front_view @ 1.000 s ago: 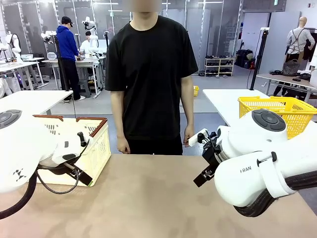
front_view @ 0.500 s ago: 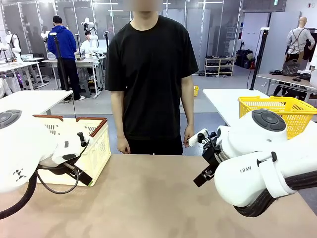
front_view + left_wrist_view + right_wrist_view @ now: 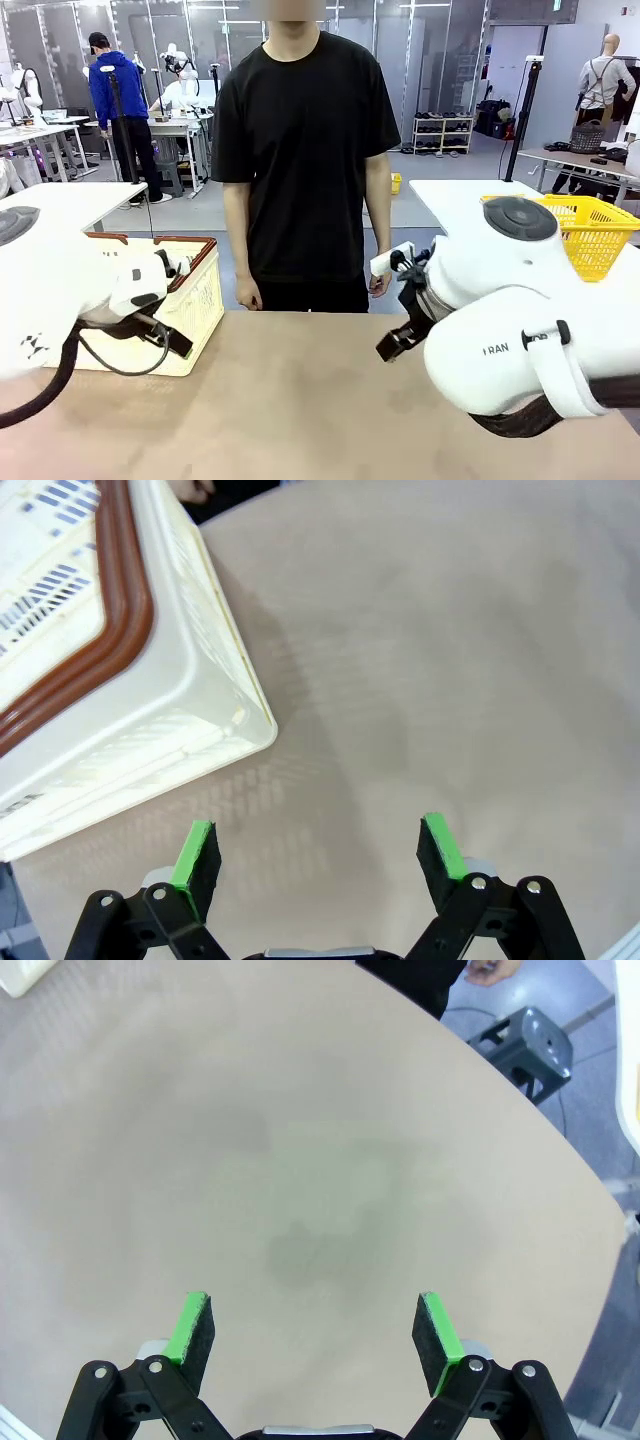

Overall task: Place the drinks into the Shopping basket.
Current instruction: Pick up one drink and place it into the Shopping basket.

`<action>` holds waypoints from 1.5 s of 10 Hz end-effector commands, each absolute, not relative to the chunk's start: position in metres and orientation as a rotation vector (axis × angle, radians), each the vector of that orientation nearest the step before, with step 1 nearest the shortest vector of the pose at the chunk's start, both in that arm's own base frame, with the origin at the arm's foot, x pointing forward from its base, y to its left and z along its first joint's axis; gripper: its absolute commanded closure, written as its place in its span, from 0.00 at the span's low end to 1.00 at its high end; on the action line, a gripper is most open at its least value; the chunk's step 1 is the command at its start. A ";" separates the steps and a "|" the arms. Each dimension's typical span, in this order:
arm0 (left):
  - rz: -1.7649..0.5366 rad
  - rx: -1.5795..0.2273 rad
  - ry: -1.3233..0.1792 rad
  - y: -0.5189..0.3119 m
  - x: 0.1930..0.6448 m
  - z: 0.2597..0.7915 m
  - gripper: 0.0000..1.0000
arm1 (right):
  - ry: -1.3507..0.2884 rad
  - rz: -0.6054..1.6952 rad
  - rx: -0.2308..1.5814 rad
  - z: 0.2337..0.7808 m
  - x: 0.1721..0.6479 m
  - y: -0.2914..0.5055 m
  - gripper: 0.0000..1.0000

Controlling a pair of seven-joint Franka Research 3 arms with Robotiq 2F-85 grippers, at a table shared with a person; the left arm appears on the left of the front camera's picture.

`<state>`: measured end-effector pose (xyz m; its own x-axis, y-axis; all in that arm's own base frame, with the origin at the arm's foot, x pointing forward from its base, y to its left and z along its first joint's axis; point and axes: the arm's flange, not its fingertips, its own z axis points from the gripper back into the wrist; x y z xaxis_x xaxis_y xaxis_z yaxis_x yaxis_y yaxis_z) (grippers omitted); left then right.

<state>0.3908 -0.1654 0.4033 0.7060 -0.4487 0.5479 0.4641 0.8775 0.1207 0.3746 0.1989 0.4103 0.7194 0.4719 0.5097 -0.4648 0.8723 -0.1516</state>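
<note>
Shopping basket (image 3: 150,710) corner near left tool (image 3: 318,832), spread empty, right tool (image 3: 312,1305) likewise above table (image 3: 300,1140), person (image 3: 305,150) standing opposite

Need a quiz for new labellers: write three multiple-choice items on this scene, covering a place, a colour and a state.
1. Where on the table is the basket? A. robot's left B. middle C. robot's right
2. Its rim is: A. blue B. reddish-brown C. green
3. The left hand is: A. shut on a can B. gripping the rim C. open, empty
Key: 1A, it stands by the left arm; 2B, brown band tops cream walls; 3C, green pads stand apart over bare table.
</note>
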 end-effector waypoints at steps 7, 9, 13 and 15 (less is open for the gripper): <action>-0.286 -0.014 -0.618 -0.234 0.331 0.493 0.00 | -0.696 0.407 -0.100 0.497 0.302 0.286 0.00; -0.284 -0.007 -0.624 -0.239 0.331 0.492 0.00 | -0.710 0.392 -0.115 0.496 0.300 0.288 0.00; -0.296 0.002 -0.606 -0.239 0.332 0.491 0.00 | -0.711 0.391 -0.091 0.493 0.301 0.286 0.00; -0.377 0.035 -0.603 -0.222 0.332 0.489 0.00 | -0.690 0.418 -0.095 0.490 0.304 0.274 0.00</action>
<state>0.3317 -0.2303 0.4882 0.7671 -0.3043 0.5647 0.3019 0.9480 0.1007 0.3009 0.2785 0.4950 0.6944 0.4108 0.5908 -0.3525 0.9100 -0.2185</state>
